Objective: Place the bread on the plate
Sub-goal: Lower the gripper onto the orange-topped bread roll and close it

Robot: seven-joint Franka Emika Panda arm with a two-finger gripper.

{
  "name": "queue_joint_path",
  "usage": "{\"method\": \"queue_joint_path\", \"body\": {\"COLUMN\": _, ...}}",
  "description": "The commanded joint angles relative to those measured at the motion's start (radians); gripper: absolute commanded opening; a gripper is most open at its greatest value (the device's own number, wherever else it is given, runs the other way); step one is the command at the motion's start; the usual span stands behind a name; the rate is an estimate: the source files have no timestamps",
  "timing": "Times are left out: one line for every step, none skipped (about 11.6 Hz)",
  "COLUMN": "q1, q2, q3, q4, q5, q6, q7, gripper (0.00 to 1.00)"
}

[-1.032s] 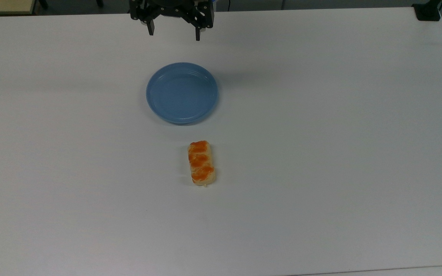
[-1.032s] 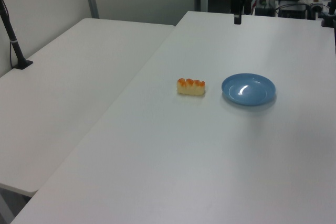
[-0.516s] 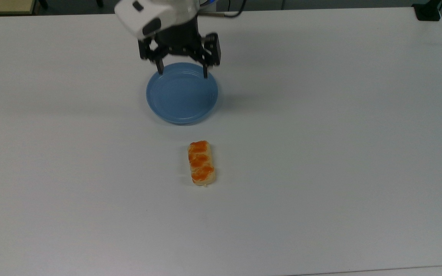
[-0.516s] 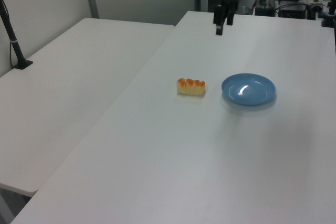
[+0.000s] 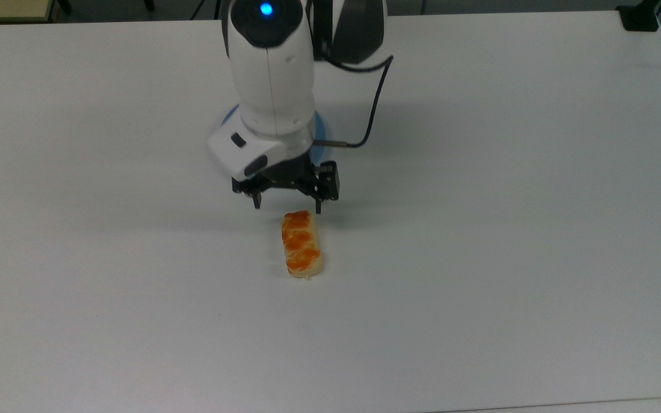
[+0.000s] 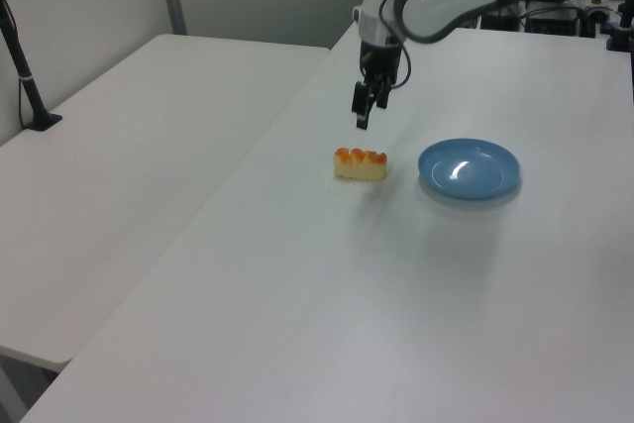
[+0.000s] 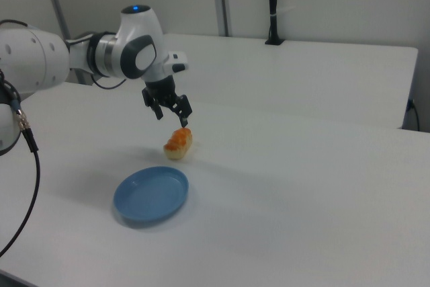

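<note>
Bread (image 5: pixel 302 244) unmarked on white table (image 5: pixel 479 229), spread hand (image 5: pixel 287 206) just above

On the table (image 5: pixel 479 229), the bread (image 5: pixel 302 243) is laid just below the plate (image 5: pixel 320 150) in the top view.

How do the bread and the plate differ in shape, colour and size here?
The bread is a small oblong with an orange-brown glazed top over pale sides; the plate is round, shallow and plain blue. The plate is wider than the bread is long. The bread stands taller off the table than the low plate. The open pincer hangs just above the bread, not over the plate. Both rest on the white table, side by side and apart.
</note>
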Motion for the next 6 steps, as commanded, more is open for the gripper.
{"method": "queue_joint_path", "body": {"q1": 0.029, "q2": 0.114, "q3": -0.005, "q4": 0.022, "q5": -0.010, "q6": 0.095, "q7": -0.026, "gripper": 1.00}}
{"method": "queue_joint_path", "body": {"q1": 0.040, "q2": 0.142, "q3": -0.005, "q4": 0.019, "q5": -0.033, "q6": 0.132, "q7": -0.021, "gripper": 1.00}}
{"method": "queue_joint_path", "body": {"q1": 0.049, "q2": 0.168, "q3": -0.007, "q4": 0.019, "q5": -0.050, "q6": 0.162, "q7": -0.017, "gripper": 1.00}}
{"method": "queue_joint_path", "body": {"q1": 0.052, "q2": 0.174, "q3": -0.007, "q4": 0.017, "q5": -0.053, "q6": 0.180, "q7": -0.016, "gripper": 0.97}}
{"method": "queue_joint_path", "body": {"q1": 0.057, "q2": 0.174, "q3": -0.007, "q4": 0.014, "q5": -0.053, "q6": 0.180, "q7": -0.016, "gripper": 0.79}}
{"method": "queue_joint_path", "body": {"q1": 0.064, "q2": 0.168, "q3": -0.007, "q4": 0.013, "q5": -0.053, "q6": 0.179, "q7": -0.013, "gripper": 0.53}}
